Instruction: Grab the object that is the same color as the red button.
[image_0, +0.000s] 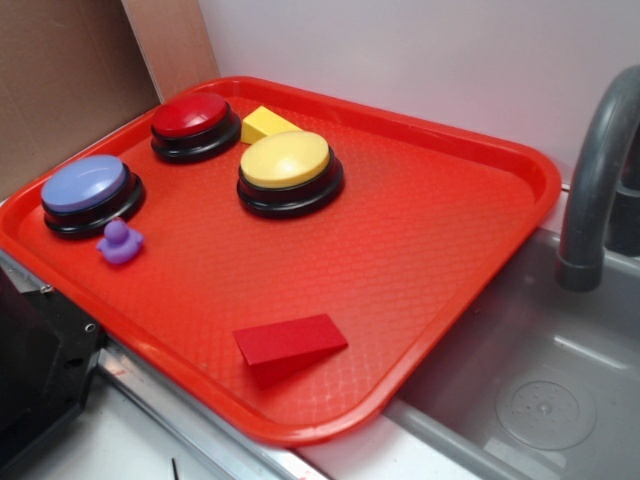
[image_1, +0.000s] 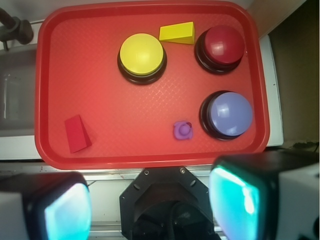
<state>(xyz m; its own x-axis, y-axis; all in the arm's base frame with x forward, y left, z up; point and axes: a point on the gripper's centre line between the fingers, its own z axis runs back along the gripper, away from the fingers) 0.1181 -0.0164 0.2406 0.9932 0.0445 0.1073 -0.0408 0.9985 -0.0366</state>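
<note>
While you are looking down from the wrist view, the hand (image_1: 150, 205) is hanging above the near edge of the scene with its two padded fingers (image_1: 235, 200) spread wide apart, gripping nothing. The largest thing you are seeing is the red tray (image_0: 450, 230), a rounded-corner rectangle of plastic with a fine pebbled texture and a raised rim, sitting on the counter (image_0: 150, 440) just beside a grey sink (image_0: 540, 380) with a curved, matte grey faucet (image_0: 595, 190).

Three round dome buttons on black bases are sitting on the tray. The yellow-topped button (image_0: 288, 170) is standing near the middle. The red button (image_0: 192, 124), glossy on top, is sitting toward the far corner. The blue-purple button (image_0: 90, 193) is resting near the left rim.

The yellow wedge block (image_0: 266, 124) is lying between the red and yellow-topped buttons, touching or nearly touching the latter.

The dark-red wedge block (image_0: 290, 342), matte and flat with one tapered end, is lying by itself near the tray's front rim, well apart from the buttons.

Smallest, a purple rubber duck (image_0: 120, 242) is sitting just beside the blue-purple button.
</note>
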